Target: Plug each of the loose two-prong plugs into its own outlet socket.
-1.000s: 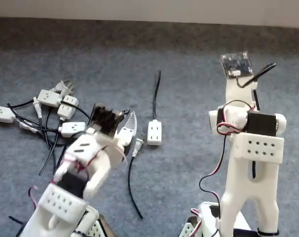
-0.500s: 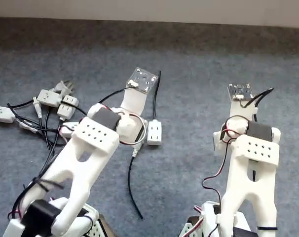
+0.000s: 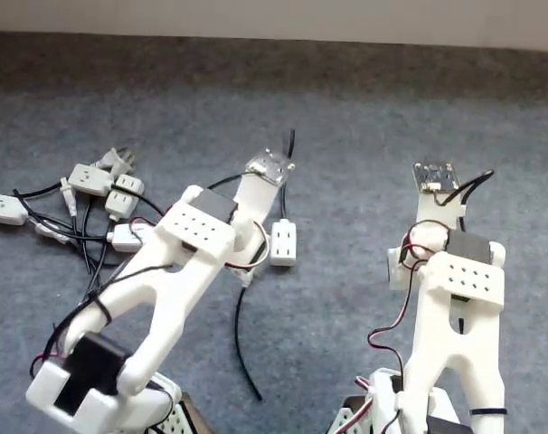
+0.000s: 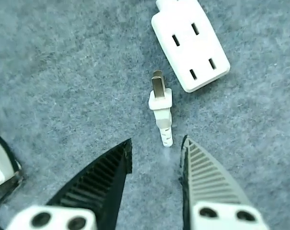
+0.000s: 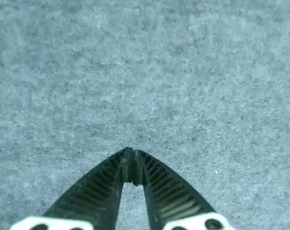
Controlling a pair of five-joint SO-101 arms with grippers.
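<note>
Since a second ago, the left arm has been swung forward and lowered over the loose plug (image 4: pixel 161 108). At 9 o'clock from it, a heap of cords and sockets (image 3: pixel 93 199) is seen. The left tool (image 4: pixel 156 140) is part open above the plug's tail. It should be lowered straight and closed on the plug's body, with the prongs left free for the socket block (image 4: pixel 190 45) just beside it. At 3 o'clock, the right tool (image 5: pixel 133 152) is pressed together over the grey carpet (image 3: pixel 346 136) on the bench. A pale wall (image 3: pixel 274 14) is seen at 12 o'clock.
</note>
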